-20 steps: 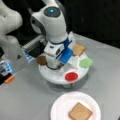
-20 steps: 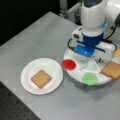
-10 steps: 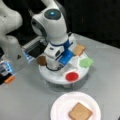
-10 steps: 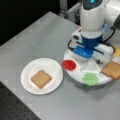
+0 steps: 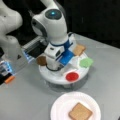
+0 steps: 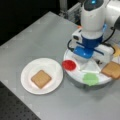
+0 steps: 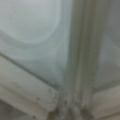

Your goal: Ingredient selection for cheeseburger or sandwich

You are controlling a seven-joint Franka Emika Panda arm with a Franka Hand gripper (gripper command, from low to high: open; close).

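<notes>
One toast square (image 5: 80, 111) lies flat on the white plate (image 6: 27, 83) as the base layer, while the second toast square (image 6: 113, 69), red disc (image 5: 72, 76), green leaf piece (image 6: 90, 78) and brown patty (image 5: 41, 60) remain sorted on the round divided tray (image 5: 51, 76) on the bench (image 6: 37, 35). The gripper (image 5: 55, 65) is lowered into the tray's centre; whether its fingers are released or clenched cannot be told, since the arm hides them.

Both front views look down at an angle from above the grey table (image 5: 27, 100), facing it from roughly perpendicular sides. Both share the white divided tray (image 5: 56, 77) (image 6: 75, 75) and the white plate (image 5: 60, 107) (image 6: 27, 75). The wrist view sits pressed close to the white tray's ridges (image 7: 75, 62).
</notes>
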